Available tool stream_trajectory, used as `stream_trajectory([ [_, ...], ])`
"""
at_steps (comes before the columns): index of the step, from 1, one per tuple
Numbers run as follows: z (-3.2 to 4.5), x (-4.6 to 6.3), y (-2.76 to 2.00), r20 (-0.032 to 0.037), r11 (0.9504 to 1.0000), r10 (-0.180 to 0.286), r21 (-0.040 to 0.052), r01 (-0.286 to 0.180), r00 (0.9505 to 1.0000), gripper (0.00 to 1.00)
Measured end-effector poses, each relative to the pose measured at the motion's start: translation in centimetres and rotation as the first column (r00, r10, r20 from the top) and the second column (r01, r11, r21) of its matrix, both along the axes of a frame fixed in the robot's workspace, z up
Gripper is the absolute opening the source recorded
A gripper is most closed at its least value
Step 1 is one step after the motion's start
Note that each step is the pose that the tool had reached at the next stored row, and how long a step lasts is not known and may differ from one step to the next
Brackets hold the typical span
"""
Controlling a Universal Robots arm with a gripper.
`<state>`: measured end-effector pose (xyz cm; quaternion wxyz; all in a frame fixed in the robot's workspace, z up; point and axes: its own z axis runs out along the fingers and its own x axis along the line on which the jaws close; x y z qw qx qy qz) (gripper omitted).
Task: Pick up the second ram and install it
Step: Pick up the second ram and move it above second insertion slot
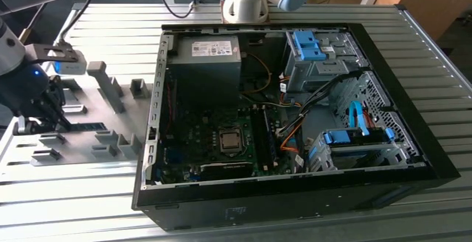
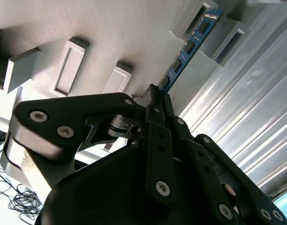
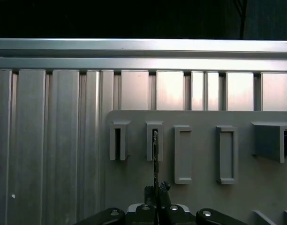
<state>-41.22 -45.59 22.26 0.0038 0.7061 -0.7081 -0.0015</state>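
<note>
The claw (image 2: 155, 96) pinches the middle of the ram (image 2: 188, 47), whose far end is held above a slot block (image 2: 183, 29) on the grey tray (image 2: 110, 28). More blocks (image 2: 68, 65) stand beside it. In the exterior view, the open case (image 1: 295, 209) lies right beside the tray on the counter (image 1: 66, 209), toward that view's right.

I've got an open black PC case (image 1: 295, 211) lying on its side on the slatted aluminium bench (image 1: 74, 198). Inside are a grey power supply (image 1: 205, 59), a motherboard (image 1: 195, 142) with a bare CPU (image 1: 231, 141), orange cables (image 1: 290, 134) and a blue drive caddy (image 1: 308, 46). Just beside the case, at the exterior view's left, sits a grey fixture plate (image 1: 88, 101). Its rectangular pockets (image 3: 182, 153) (image 2: 68, 65) show in both wrist views.
</note>
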Motion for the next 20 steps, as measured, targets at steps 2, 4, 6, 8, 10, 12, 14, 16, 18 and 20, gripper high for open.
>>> stream_trajectory([
  [2,0.09,0.0,0.0,0.0001,1.0,0.0,0.0001,0.0,1.0,0.14],
  [4,0.17,0.0,0.0,0.0001,1.0,0.0,0.0001,0.0,1.0,0.14],
  [6,0.25,0.0,0.0,0.0001,1.0,0.0,0.0001,0.0,1.0,0.14],
  [8,0.31,0.0,0.0,0.0,1.0,0.0,0.0,0.0,1.0,0.14],
  [10,0.42,0.0,0.0,-0.0002,1.0,0.0,-0.0001,0.0,1.0,0.14],
  [12,0.52,0.0,0.0,0.0,1.0,0.0,0.0,0.0,1.0,0.14],
  [14,0.65,0.0,0.0,-0.0001,1.0,0.0,-0.0001,0.0,1.0,0.14],
  [16,0.78,0.0,0.0,0.0,1.0,0.0,-0.0001,0.0,1.0,0.14],
  [18,0.91,0.0,0.0,-0.0001,1.0,0.0,-0.0001,0.0,1.0,0.14],
  [20,1.03,0.0,0.0,0.0,1.0,0.0,0.0,0.0,1.0,0.14],
])
